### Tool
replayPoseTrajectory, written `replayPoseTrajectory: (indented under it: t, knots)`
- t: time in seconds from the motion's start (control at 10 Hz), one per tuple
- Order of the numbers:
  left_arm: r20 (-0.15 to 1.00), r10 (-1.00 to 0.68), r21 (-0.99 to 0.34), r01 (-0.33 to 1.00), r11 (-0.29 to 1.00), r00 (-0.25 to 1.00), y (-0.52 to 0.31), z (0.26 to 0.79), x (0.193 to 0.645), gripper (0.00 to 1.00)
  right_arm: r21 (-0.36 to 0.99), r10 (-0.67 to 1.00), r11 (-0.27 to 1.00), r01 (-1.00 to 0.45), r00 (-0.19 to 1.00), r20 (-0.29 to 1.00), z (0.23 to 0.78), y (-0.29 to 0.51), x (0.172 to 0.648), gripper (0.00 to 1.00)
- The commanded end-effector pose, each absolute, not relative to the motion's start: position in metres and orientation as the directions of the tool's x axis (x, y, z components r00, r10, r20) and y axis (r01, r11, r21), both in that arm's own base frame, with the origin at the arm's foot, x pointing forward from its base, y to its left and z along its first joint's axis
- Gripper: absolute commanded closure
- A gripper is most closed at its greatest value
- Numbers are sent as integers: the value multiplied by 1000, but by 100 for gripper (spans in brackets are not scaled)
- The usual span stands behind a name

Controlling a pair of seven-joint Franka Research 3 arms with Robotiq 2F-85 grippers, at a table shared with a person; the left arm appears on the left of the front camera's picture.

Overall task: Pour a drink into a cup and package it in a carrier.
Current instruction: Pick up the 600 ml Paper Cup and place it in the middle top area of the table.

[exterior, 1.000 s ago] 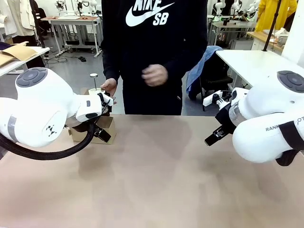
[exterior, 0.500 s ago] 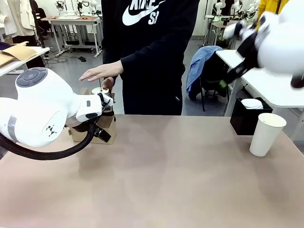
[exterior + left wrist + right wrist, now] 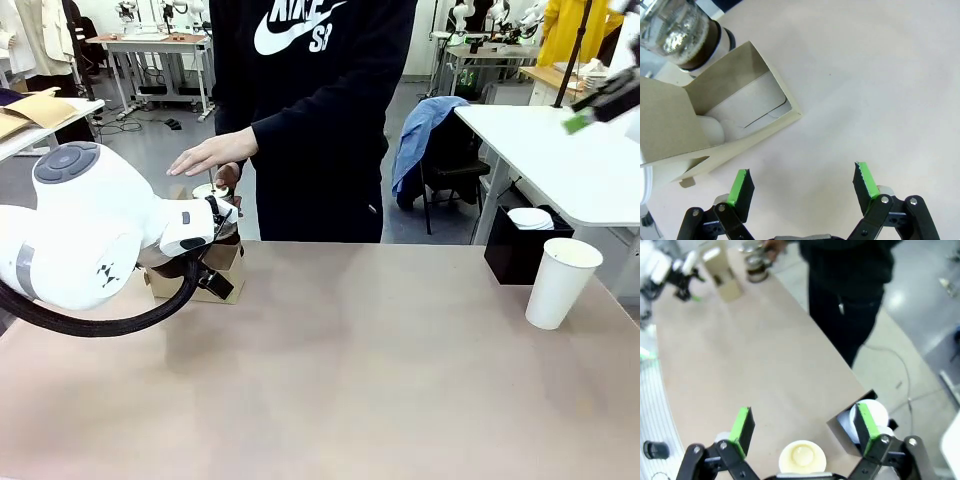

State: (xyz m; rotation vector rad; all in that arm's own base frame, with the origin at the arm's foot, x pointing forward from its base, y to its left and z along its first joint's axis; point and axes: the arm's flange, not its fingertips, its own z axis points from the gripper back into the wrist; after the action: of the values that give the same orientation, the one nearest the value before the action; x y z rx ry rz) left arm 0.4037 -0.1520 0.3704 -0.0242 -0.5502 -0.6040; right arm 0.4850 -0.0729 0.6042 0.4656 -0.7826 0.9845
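Cups: one tall white paper cup (image 3: 563,283), no lid, upright at the right end of the table (image 3: 350,380), well apart from the rest. From above its inside looks pale.
Carrier: one brown cardboard carrier (image 3: 740,107) at the far left of the table. Something pale and rounded sits inside, and you cannot tell what it is.
Drink: one glass carafe (image 3: 680,25) just beside the carrier, with the dark brown drink (image 3: 707,45) showing through.
Grippers: two. Your left gripper (image 3: 802,185) is spread wide and empty, over bare table just beside the carrier. Your right gripper (image 3: 803,426) is also wide and empty, high above the cup.
Person: two hands, one hand (image 3: 210,155) held flat above the carafe and the other hand (image 3: 228,178) at it.
Nearby: one black box (image 3: 515,255) holding white lids (image 3: 530,217), near the cup.
In the way: your left arm (image 3: 80,235) hides most of the carrier from the front.
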Motion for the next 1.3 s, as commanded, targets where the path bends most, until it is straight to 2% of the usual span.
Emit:
replayPoseTrajectory:
  t: [0.0,0.2,0.6,0.7,0.8,1.2]
  knots:
    - [498,-533,135,546,827,684,-152,370,404,0,58,504,363,-930,249,827,562,-131,519,0]
    - [498,-533,135,546,827,684,-152,370,404,0,18,425,310,-951,155,892,507,-173,511,0]
    - [498,-533,135,546,827,684,-152,370,404,0,92,265,304,-948,177,948,423,-213,504,0]
    - [498,-533,135,546,827,684,-152,370,404,0,73,254,300,-951,154,955,424,-215,495,0]
    - [498,-533,135,546,827,684,-152,370,404,0,113,297,312,-943,210,931,414,-208,495,0]
    - [498,-533,135,546,827,684,-152,370,404,0,117,280,307,-945,207,937,408,-212,495,0]
